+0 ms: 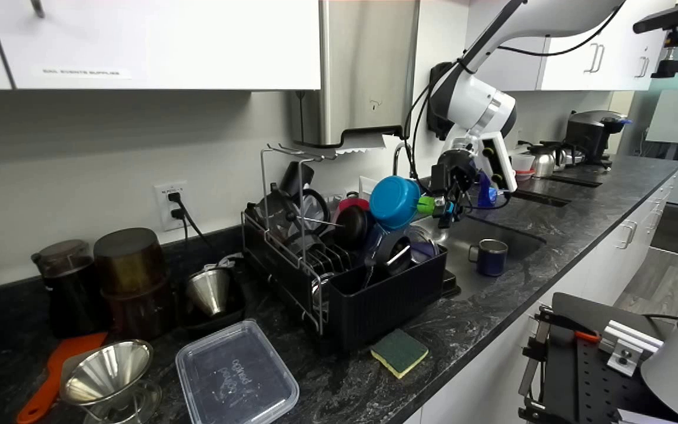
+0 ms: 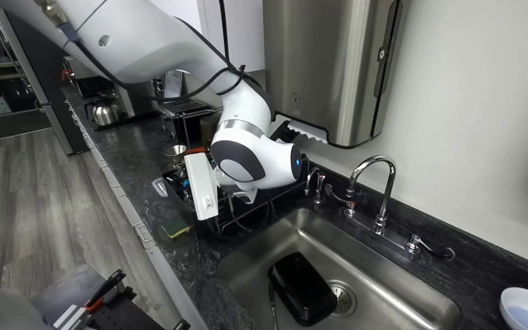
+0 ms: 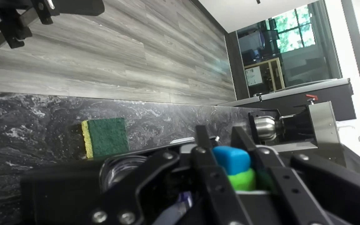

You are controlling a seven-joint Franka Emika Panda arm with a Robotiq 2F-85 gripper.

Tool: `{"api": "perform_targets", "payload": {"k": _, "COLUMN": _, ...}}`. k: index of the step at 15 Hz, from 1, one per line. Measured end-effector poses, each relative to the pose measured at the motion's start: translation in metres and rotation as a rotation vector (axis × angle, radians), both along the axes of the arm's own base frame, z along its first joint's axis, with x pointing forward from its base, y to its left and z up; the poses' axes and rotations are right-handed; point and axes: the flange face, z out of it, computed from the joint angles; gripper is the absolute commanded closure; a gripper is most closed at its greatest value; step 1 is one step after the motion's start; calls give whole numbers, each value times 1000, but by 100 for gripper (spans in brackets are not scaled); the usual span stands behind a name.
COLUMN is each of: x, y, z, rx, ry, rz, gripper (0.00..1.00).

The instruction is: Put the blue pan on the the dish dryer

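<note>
the gripper (image 3: pixel 221 134) was pinching the blue pan (image 1: pixel 395 203) by its handle (image 1: pixel 426 205), with the blue and green bit snug between its two fingers (image 3: pixel 212 170). the pan was up at the top of the large black wire dish rack (image 1: pixel 386 312), near the end by the sink (image 2: pixel 392 293). dishes (image 1: pixel 354 227) crowded the space under it, and it was hard to tell if the pan touched them. the step in hand looked like taking the pan from its spot, with the lift not yet done. next, the arm (image 2: pixel 154 55) would likely need to finish closing the fingers, then ease the pan up and out of the rack. a quick lift might make it slide.
</note>
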Motion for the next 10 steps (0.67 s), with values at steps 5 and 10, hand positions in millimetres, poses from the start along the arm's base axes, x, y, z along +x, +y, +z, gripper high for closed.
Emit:
{"api": "perform_targets", "payload": {"k": 5, "x": 18, "y": 18, "z": 34, "rx": -46, "ry": -120, "rz": 52, "gripper": 94}}
{"api": "perform_targets", "payload": {"k": 10, "x": 23, "y": 33, "z": 53, "rx": -70, "ry": -169, "rz": 96, "gripper": 94}}
